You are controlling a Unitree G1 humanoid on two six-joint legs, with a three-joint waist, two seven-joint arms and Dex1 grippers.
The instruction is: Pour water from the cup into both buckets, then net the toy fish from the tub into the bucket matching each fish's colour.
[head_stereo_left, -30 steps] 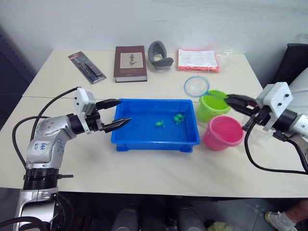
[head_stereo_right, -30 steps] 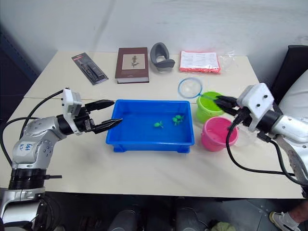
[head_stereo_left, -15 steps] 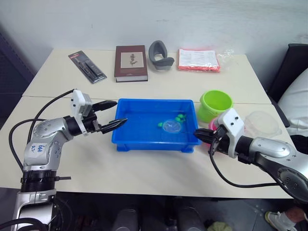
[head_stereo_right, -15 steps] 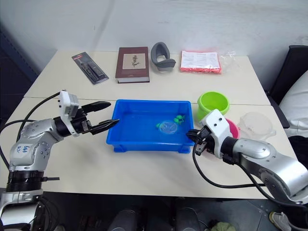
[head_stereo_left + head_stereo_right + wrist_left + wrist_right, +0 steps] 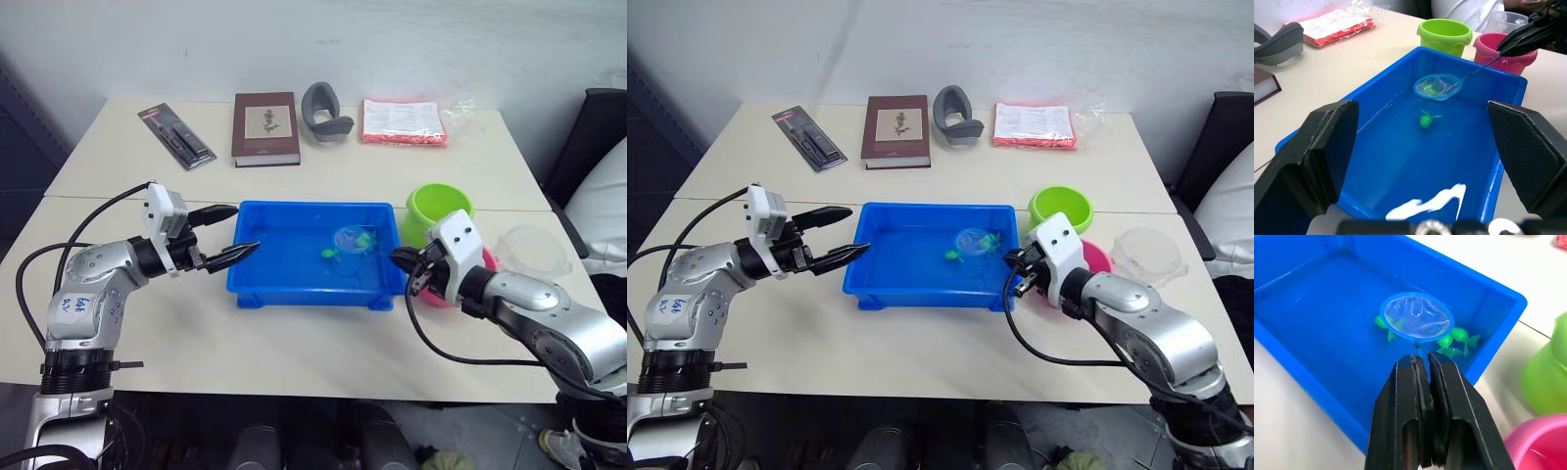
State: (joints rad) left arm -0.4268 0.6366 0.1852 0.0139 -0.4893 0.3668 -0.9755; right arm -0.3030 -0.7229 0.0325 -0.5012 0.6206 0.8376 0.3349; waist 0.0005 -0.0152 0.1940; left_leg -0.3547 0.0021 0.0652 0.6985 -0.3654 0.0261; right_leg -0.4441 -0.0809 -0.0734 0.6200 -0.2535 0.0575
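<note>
Fingers of the right gripper (image 5: 1422,363) are clamping the net (image 5: 1417,321) handle, hoop extending left over green toy fish (image 5: 1458,340) in the tub (image 5: 250,285); left gripper (image 5: 231,231) fingers are spreading open at its left rim.

Lighting is pretty even and bright here, soft overhead room light, little blown out. The pale beige table (image 5: 323,343) reads clean, with only soft, short shadows under the shallow bright blue plastic tub (image 5: 315,257) and the dark red hardcover book (image 5: 265,128).

In the left wrist view there's a white glare streak on the wet tub floor, and the two black fingers (image 5: 1312,161) up close are soft, out of focus; the lime green plastic bucket (image 5: 1444,35) behind stays reasonably sharp.

The right wrist view has water glints around the small blue-rimmed hoop net (image 5: 1416,315), and the table looks nearly washed out white.

Head views bend slightly at the edges.
</note>
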